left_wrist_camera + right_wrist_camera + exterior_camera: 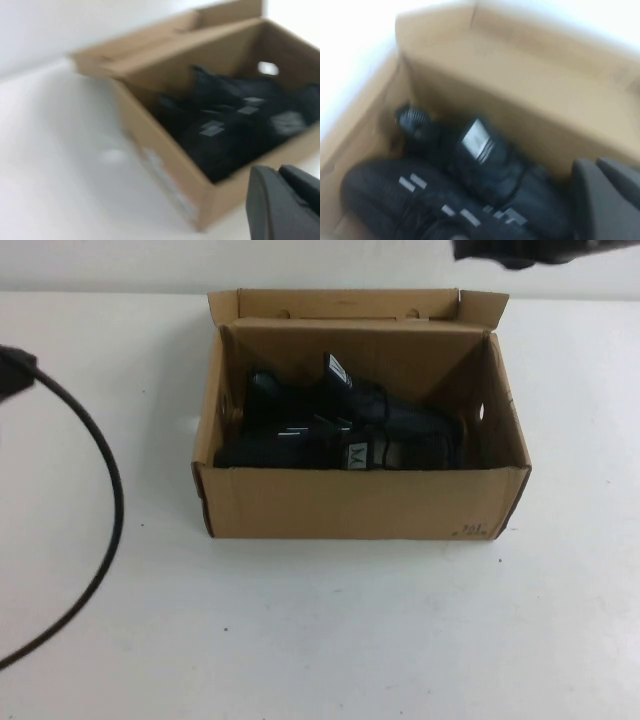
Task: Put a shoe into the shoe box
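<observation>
The brown cardboard shoe box [360,505] stands open at the table's middle. The black shoe [330,448], with white dashes and a grey zigzag tongue label, lies inside along the near wall. Its black mate [345,390], with a white-striped pull tab, lies behind it. My left gripper [272,172] is shut and empty, off the box's left near corner [200,200]. My right gripper [594,164] is shut and empty, above the box's right end, over the shoe [415,200] and its mate [477,140]. In the high view only a bit of each arm shows at the edges.
A black cable [105,490] curves over the white table [320,640] on the left. The left arm's dark end [15,375] is at the far left edge and the right arm [530,250] at the top right edge. A white wall runs behind the box.
</observation>
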### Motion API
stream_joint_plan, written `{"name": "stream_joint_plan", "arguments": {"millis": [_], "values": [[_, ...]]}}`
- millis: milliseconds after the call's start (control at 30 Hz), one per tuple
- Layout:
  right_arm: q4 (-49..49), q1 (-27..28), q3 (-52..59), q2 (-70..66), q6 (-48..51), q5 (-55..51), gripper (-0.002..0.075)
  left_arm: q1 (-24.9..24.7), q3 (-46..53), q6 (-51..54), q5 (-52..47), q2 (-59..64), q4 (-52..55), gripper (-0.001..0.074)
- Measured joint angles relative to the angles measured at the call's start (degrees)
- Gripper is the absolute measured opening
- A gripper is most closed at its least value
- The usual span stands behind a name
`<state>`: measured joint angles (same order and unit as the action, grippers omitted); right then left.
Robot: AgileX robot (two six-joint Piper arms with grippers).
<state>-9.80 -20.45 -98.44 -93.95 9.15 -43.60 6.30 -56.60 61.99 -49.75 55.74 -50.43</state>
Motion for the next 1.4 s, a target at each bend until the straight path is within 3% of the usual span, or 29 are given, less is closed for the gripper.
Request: {"name": "stream_joint_plan", "arguments": {"millis": [200, 367, 467, 733, 967, 1133, 1400], "values": [[2.3, 0.0, 0.0, 12.1, -1.7, -0.6, -0.0015, 0.0, -7.1, -15.8, 6.8, 0.0, 10.9, -0.0001], [6.6, 0.0, 1.5, 21.5, -5.4, 0.1, -0.0015, 0.0, -7.8, -22.7, 11.3, -0.9, 8.4, -0.0001], [8.6, 0.0, 7.8, 28.8, -5.8, 3.3, -0.0015, 0.0, -6.1, -19.0, 12.0, -2.7, 0.6, -0.0001], [10.7, 0.0, 33.4, 47.4, -11.1, 12.2, -0.0015, 0.0, 7.0, 3.5, 7.4, -11.1, -22.7, -0.0001], [13.1, 0.0, 56.4, 59.9, -11.4, 15.7, -0.0015, 0.0, 18.6, 7.3, 5.4, -18.9, -25.3, -0.0001], [15.7, 0.0, 70.2, 66.8, -11.5, 23.3, -0.0015, 0.0, 21.5, 7.0, 4.5, -20.0, -25.4, -0.0001], [16.2, 0.0, 75.4, 69.8, -11.5, 30.4, -0.0016, 0.0, 21.6, 6.1, 3.0, -20.0, -25.5, -0.0001]]}}
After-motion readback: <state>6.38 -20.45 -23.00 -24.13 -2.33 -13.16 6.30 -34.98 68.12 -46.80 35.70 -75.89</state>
